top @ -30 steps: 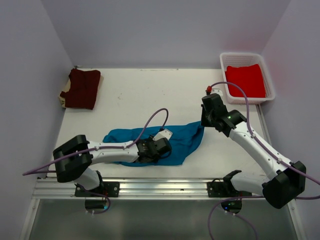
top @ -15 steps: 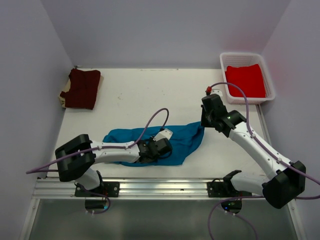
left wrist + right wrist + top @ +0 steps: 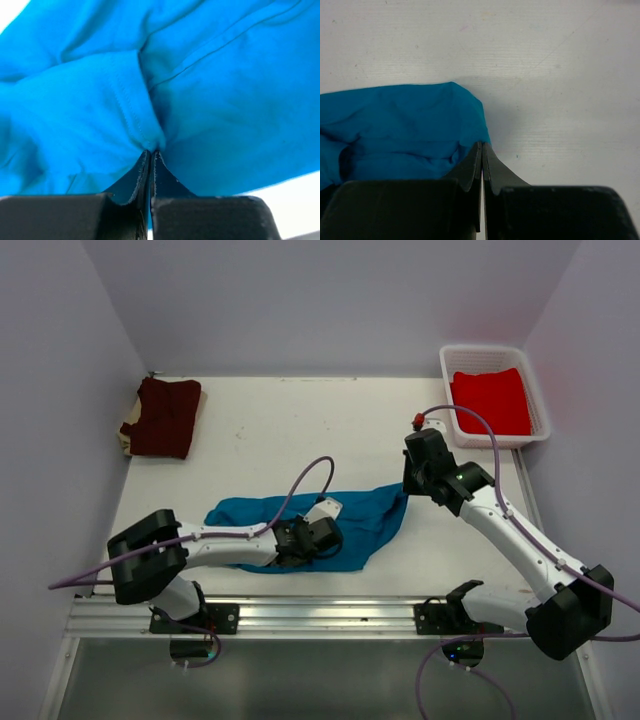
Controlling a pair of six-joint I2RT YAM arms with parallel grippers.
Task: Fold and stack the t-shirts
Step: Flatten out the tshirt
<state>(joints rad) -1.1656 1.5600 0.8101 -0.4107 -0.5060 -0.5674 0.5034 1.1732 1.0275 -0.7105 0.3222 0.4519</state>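
A teal-blue t-shirt (image 3: 365,523) lies crumpled and stretched sideways on the table near the front edge. My left gripper (image 3: 318,538) sits low on its middle, shut on a bunched seam fold (image 3: 135,117) that puckers at the fingertips (image 3: 151,151). My right gripper (image 3: 407,484) is shut on the shirt's right corner (image 3: 470,107), pinched at the fingertips (image 3: 482,145). A dark maroon t-shirt (image 3: 165,417) lies folded at the back left. A bright red t-shirt (image 3: 490,400) lies in the white basket (image 3: 446,367).
The basket stands at the back right corner, just beyond my right arm. A metal rail (image 3: 300,615) runs along the near table edge. Walls close in on the left, back and right. Bare white tabletop (image 3: 290,430) lies between the maroon shirt and the basket.
My left gripper's jaws have closed on the teal-blue shirt's fold. Both arms have barely shifted and the right gripper has stayed shut on the corner.
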